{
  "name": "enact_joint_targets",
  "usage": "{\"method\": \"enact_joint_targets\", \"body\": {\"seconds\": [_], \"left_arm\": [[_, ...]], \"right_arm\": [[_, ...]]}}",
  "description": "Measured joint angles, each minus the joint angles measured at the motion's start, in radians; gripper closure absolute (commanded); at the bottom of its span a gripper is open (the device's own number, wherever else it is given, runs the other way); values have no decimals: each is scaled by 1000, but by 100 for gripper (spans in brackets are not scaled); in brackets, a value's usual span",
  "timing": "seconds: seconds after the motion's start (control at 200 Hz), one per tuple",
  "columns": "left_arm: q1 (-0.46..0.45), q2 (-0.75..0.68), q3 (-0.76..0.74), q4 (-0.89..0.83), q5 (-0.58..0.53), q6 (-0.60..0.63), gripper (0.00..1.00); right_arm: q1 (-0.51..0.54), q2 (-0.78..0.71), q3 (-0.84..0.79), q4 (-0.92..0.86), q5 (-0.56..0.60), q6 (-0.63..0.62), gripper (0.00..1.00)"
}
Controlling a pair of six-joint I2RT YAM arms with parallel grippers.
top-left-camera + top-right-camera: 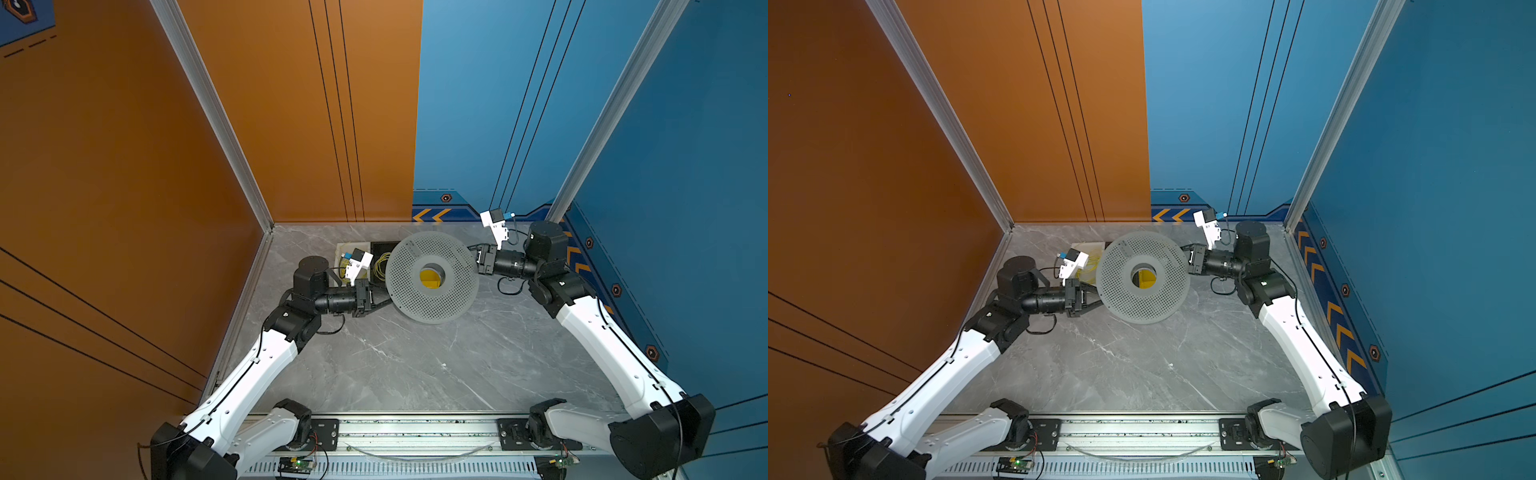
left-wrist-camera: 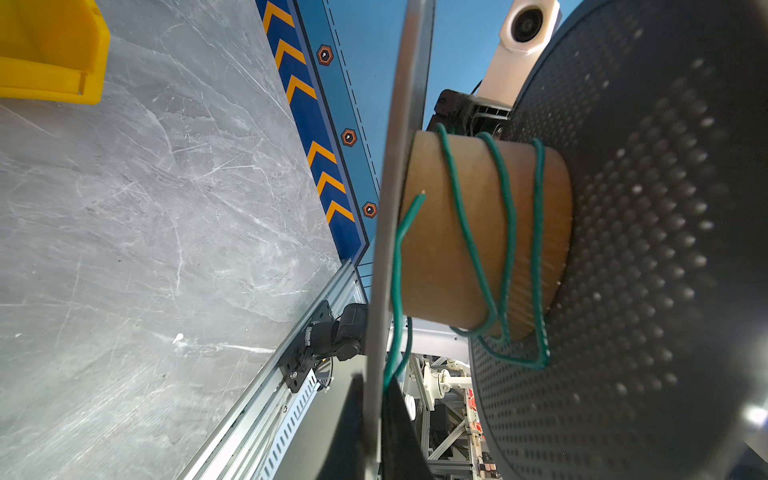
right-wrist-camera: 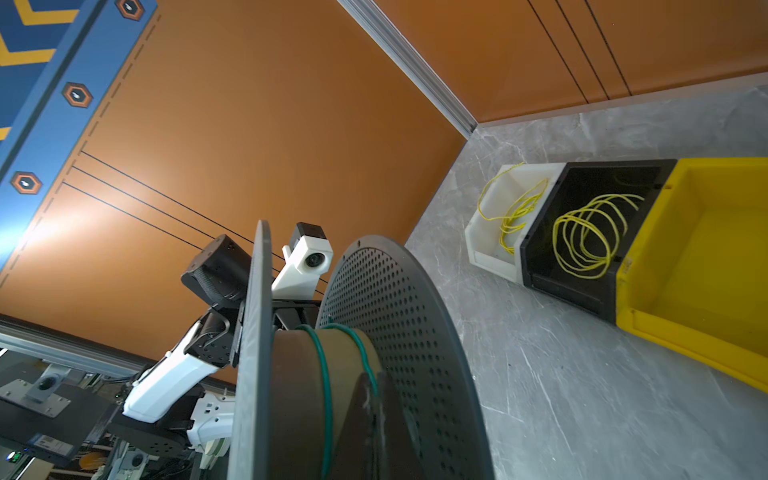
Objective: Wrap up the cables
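The winding step is looking close to done, with only the tail left to deal with. The spool [image 1: 432, 309] is hanging tilted above the table [image 1: 415, 365], carried by the left arm alone. The left gripper [image 1: 384, 302] is clamping its lower rim, and the left wrist view is showing that thin disc running straight down between the two dark fingers. The right gripper [image 1: 478, 259] is clenched on the green wire between the two discs, with one dark finger [image 3: 365, 415] lying against the inner face of the perforated disc.

The green wire [image 2: 469, 232] is sitting on the brown cardboard core [image 2: 436, 266] in a few loose, slanting turns. They are sagging off the core on one side, and the free end [image 2: 417, 203] is poking out beside the thin disc, with a stretch of wire running down along that disc towards the left fingers.

The next move is probably calling for one arm to go on bearing the spool while the other lets go, catches that loose end and draws it snug, since slack turns like these are likely to slip off
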Motion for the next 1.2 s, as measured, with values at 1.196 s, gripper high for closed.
{"method": "enact_joint_targets", "body": {"seconds": [1.196], "left_arm": [[-3,5,25,273,-101,-204,100]], "right_arm": [[16,-128,24,-97,42,56,69]]}}
